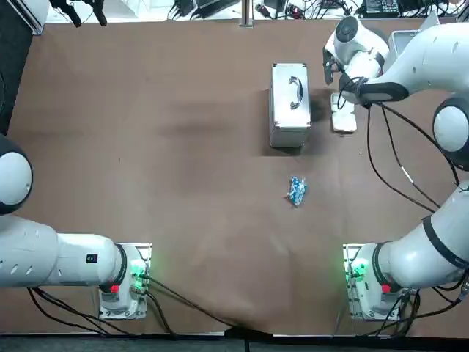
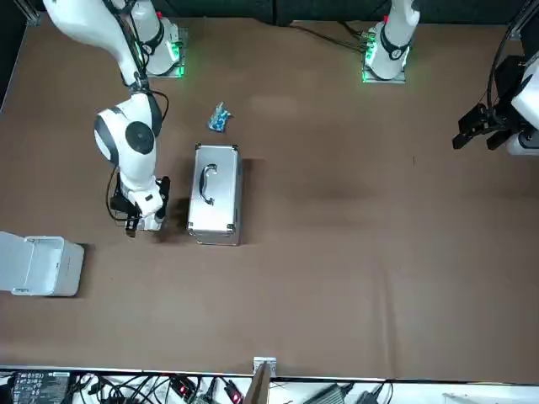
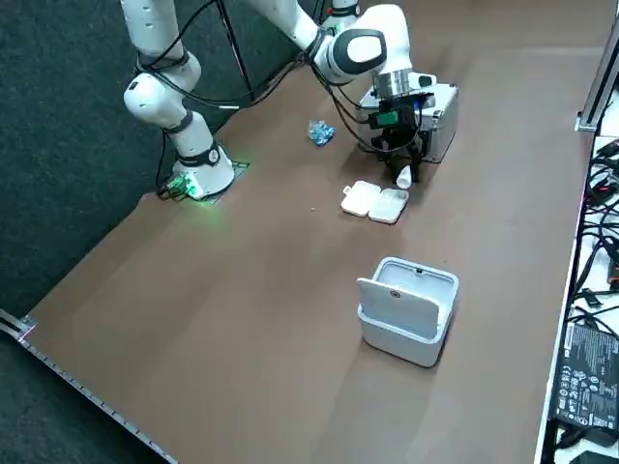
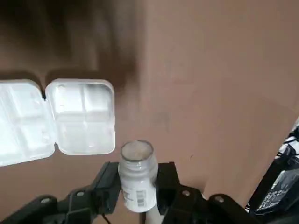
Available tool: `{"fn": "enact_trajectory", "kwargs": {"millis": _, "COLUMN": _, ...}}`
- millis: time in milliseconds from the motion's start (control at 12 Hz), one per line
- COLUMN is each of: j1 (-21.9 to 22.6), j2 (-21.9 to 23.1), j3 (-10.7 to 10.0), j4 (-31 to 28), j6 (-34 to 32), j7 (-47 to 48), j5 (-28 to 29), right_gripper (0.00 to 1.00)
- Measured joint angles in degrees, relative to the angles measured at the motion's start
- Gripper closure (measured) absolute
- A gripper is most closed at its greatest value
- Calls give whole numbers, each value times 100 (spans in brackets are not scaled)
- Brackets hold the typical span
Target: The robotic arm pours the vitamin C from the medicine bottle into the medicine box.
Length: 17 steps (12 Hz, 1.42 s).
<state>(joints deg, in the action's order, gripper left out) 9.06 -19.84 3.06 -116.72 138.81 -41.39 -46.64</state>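
Note:
A white medicine bottle (image 4: 136,163) with its top open stands upright between the fingers of my right gripper (image 4: 137,181), which is shut on it. The gripper (image 3: 400,157) hangs low over the table, right beside the silver case, with the bottle (image 3: 404,177) under it. The white medicine box (image 4: 56,121) lies open and flat on the table just beyond the bottle, its compartments facing up. From overhead, the box (image 1: 344,117) lies partly under my wrist (image 1: 344,81). I cannot tell whether the bottle touches the table.
A silver metal case (image 1: 289,105) with a handle lies to the left of the medicine box. A small blue packet (image 1: 296,190) rests nearer my base. A white open-lidded bin (image 3: 408,309) stands at the far right of the table.

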Motion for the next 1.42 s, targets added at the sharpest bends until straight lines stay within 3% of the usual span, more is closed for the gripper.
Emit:
{"fn": "enact_trajectory", "kwargs": {"millis": 667, "j1": -250, "j2": 613, "j3": -21, "j4": -152, "j6": 79, "j7": -1011, "j5": 1618, "right_gripper": 57}}
{"fn": "enact_trajectory", "kwargs": {"millis": 1167, "j1": -1001, "j2": 858, "j3": -37, "j4": -809, "j6": 948, "j7": -1284, "j5": 1893, "right_gripper": 57}}
{"fn": "enact_trajectory", "kwargs": {"millis": 1417, "j1": -1189, "j2": 868, "j3": -28, "j4": -866, "j6": 917, "j7": -1559, "j5": 2330, "right_gripper": 57}}
